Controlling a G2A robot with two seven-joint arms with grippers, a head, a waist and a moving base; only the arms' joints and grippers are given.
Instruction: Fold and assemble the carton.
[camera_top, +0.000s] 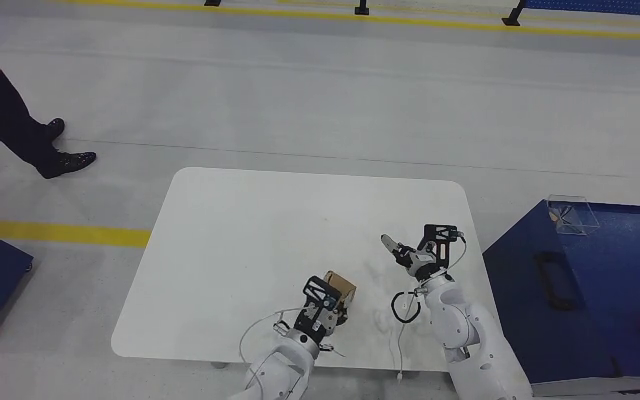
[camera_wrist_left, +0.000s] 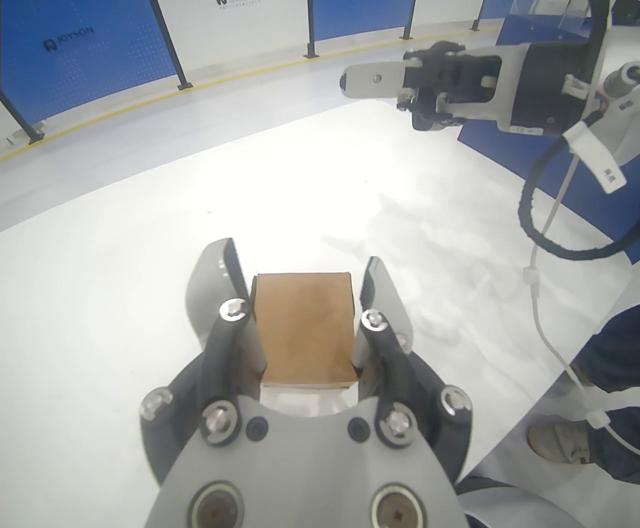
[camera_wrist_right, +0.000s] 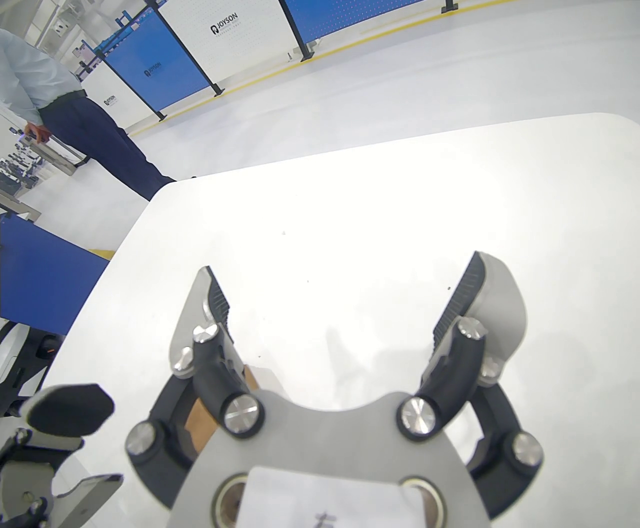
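Fingers of the left gripper were closing on the carton, one by each side wall, down by the near edge of the desk. The right gripper hovered just to its right, fingers spread wide and empty. The carton looked light and thin-walled (squeeze hard and it would likely buckle), so the flat sides near the creases seemed the safest hold. Its flaps, underside and far end were hidden, and whether it sat on the desk I couldn't tell.
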